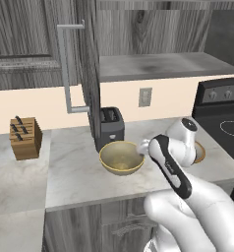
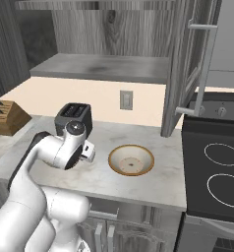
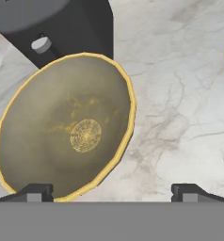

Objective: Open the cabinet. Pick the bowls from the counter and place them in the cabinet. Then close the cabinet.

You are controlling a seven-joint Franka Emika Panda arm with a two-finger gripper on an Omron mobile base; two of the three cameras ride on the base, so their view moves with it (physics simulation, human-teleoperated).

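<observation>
Tan-rimmed bowl (image 1: 200, 152) (mostly arm-hidden) on counter (image 1: 74, 172).

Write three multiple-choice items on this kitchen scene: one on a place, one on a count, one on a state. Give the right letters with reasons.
1. Where does the olive-yellow bowl stand?
A. on the cabinet shelf
B. on the counter, in front of the toaster
C. on the stovetop

2. How many bowls are on the counter?
A. one
B. two
C. four

3. In what state is the cabinet?
A. both doors open, shelf bare
B. both doors shut
C. open, with a bowl on the shelf

Answers:
1 B: the left base view shows it on the marble top by the toaster.
2 B: the olive-yellow one and the tan-rimmed bowl.
3 A: the doors stand swung out and the grey shelf holds nothing.
</observation>
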